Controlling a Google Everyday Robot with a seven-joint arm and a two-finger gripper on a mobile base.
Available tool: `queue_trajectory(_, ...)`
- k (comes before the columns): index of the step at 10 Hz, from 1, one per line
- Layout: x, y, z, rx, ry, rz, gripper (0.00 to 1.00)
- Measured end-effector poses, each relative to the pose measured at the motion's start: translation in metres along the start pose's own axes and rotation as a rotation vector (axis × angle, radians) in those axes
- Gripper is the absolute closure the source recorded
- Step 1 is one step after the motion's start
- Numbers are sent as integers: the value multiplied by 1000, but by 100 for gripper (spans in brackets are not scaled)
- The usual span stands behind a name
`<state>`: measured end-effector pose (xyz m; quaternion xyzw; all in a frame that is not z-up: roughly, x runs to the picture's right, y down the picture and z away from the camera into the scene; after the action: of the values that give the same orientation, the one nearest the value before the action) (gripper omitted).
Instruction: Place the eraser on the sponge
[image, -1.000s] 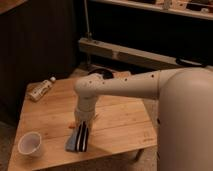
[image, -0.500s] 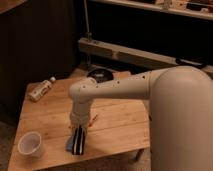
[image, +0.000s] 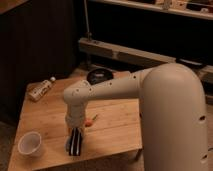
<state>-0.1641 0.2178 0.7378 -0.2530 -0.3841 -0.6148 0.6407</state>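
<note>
While the arm reaches across from the right, I log the gripper (image: 75, 130) pointing steeply down at the eraser (image: 76, 142), near the front edge of the wooden table (image: 114, 132).

Eraser: black block with a pale stripe, long axis running towards the front edge, directly under the gripper and seemingly in contact with its tip; the gripper is clamped on it; sponge (image: 68, 145) shows only as a blue-grey sliver along the eraser's left side, mostly covered, so the eraser appears to lie on it; orange carrot-shaped object (image: 90, 120) just right of the wrist, apart from the eraser; white cup (image: 30, 144) upright near the front-left corner; small bottle (image: 41, 89) on its side at back-left; dark round object (image: 100, 75) at the back edge.
</note>
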Motion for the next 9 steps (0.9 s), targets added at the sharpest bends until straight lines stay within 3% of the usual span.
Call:
queue_trajectory(4, 10, 3, 6, -15, 10, 7, 88)
queue_trajectory(7, 6, -3, 9, -42, 15, -15, 62)
queue_trajectory(9, 4, -6, 8, -53, 16, -18, 40)
